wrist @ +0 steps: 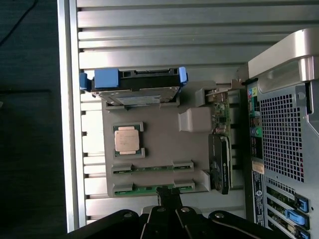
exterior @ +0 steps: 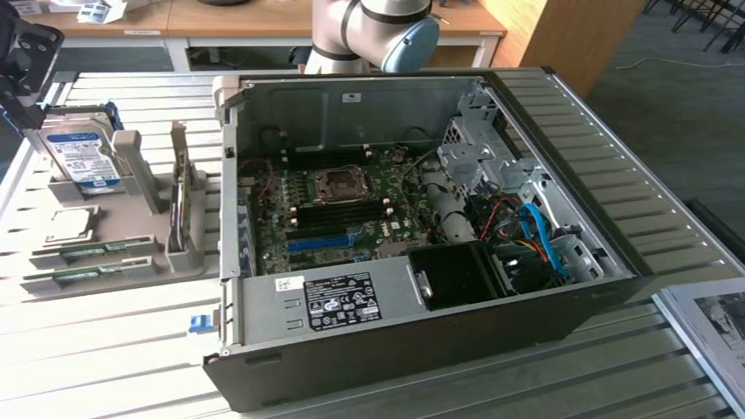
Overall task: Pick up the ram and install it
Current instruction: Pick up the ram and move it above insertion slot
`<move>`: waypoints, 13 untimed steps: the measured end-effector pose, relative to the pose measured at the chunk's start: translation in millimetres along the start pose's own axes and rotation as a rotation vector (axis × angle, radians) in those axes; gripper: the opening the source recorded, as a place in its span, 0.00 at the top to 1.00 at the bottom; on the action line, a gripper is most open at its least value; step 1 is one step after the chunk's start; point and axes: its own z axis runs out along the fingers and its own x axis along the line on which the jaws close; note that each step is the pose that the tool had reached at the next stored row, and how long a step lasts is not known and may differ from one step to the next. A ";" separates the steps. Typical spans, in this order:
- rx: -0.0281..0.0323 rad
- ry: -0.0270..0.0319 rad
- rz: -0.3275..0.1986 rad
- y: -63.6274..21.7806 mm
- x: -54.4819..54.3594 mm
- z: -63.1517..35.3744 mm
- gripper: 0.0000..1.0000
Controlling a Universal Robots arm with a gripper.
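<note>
One ram stick (wrist: 142, 188) lies flat well below the claw (wrist: 169, 193) tip, long axis crosswise to it; open vs closed — can't tell.

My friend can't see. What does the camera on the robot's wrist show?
The gripper is high above a green ram stick lying in a grey holder. The holder also keeps a second ram stick, a square silver processor and a hard drive with blue ends, next to a computer case.
</note>
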 end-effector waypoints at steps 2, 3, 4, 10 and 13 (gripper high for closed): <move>0.0000 0.0000 0.000 0.0 0.0 0.0 0.90; 0.0000 0.0000 0.000 0.0 0.0 0.0 0.90; 0.0000 0.0000 0.000 0.0 0.0 0.0 0.90; 0.0000 0.0001 -0.002 0.0 0.0 0.0 0.90; -0.0004 0.0007 -0.018 0.0 0.0 0.0 0.90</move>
